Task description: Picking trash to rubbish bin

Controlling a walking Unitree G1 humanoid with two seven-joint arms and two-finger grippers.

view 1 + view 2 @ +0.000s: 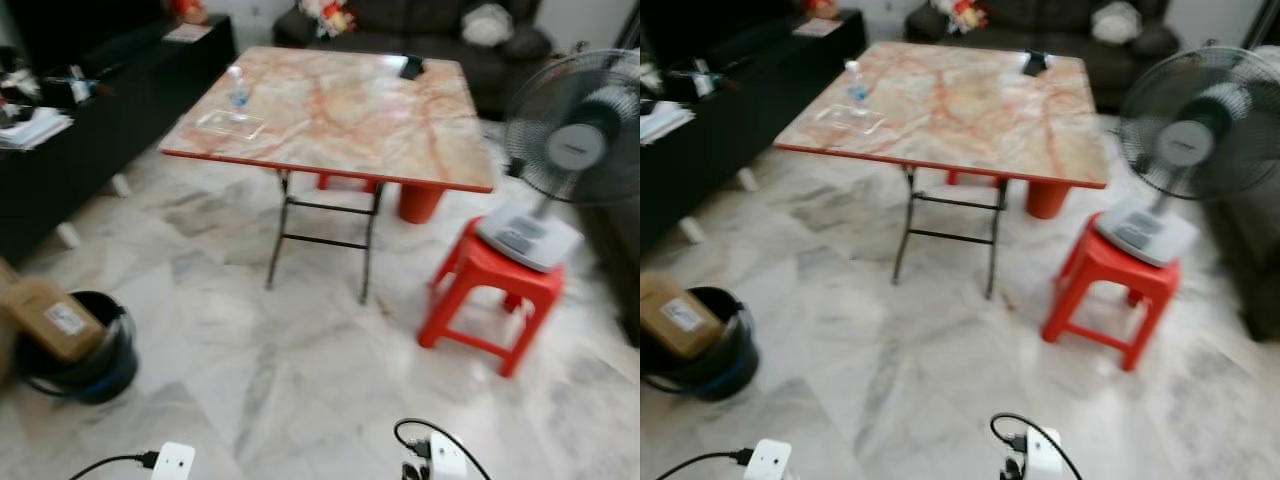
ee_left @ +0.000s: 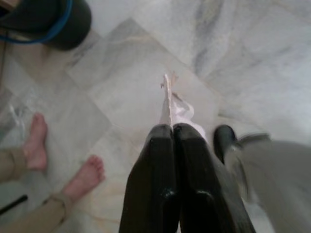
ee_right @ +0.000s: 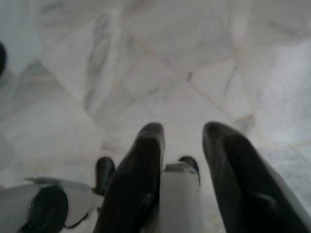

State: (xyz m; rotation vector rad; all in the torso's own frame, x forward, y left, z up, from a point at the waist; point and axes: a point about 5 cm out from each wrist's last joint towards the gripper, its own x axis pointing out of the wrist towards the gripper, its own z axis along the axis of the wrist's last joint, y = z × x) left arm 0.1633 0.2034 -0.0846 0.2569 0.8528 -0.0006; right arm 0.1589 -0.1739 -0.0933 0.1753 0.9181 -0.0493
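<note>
Trash pinched in the left gripper, bin not yet reached

Nearest, the left gripper [image 2: 172, 133] has its two black fingers pressed together on a thin, crumpled scrap of pale pink wrapper [image 2: 171, 104], held above the marble floor; the right gripper [image 3: 183, 138] hangs with its fingers spread and nothing between them. A person's bare feet [image 2: 63, 155] rest on the tiles close by. Further off to the robot's left stands the round black rubbish bin with a blue rim [image 1: 85, 355], a brown cardboard box [image 1: 48, 317] already sticking out of it. Beyond, a clear plastic bottle [image 1: 237, 88] and a clear plastic tray [image 1: 230, 123] remain on the orange marble-patterned folding table [image 1: 400, 130], so I judge more collecting is left after this drop.
</note>
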